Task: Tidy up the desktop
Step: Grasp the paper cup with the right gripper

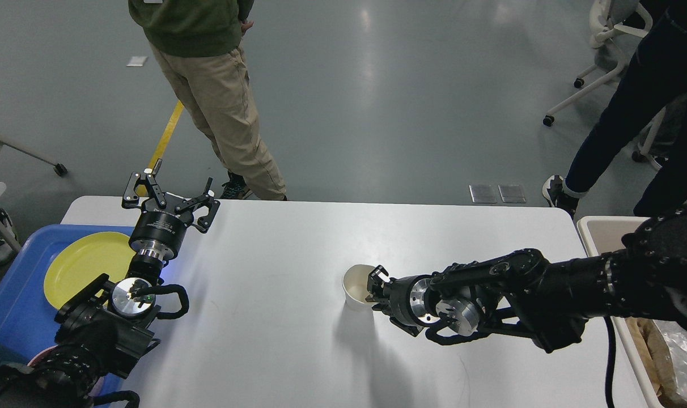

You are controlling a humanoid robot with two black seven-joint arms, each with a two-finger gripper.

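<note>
The white bench [275, 340] fills much of the lower half of the head view, nearly bare, and it is what is to be cleared. At its left edge sits a blue tray [15, 317] holding a yellow plate [83, 263]; at its right edge is a beige bin [596, 232]. The left claw [170, 195] hangs with its fingers spread and empty above the bench's far left corner. The right claw [376, 290] is at the rim of a white paper cup [356, 286] standing upright near the middle of the bench; whether it has closed on the rim I cannot tell, the fingers being dark and small. To do this well, I judge it should pinch the rim gently, one finger inside, lift straight up without crushing or tipping the cup, then carry it to the bin.
</note>
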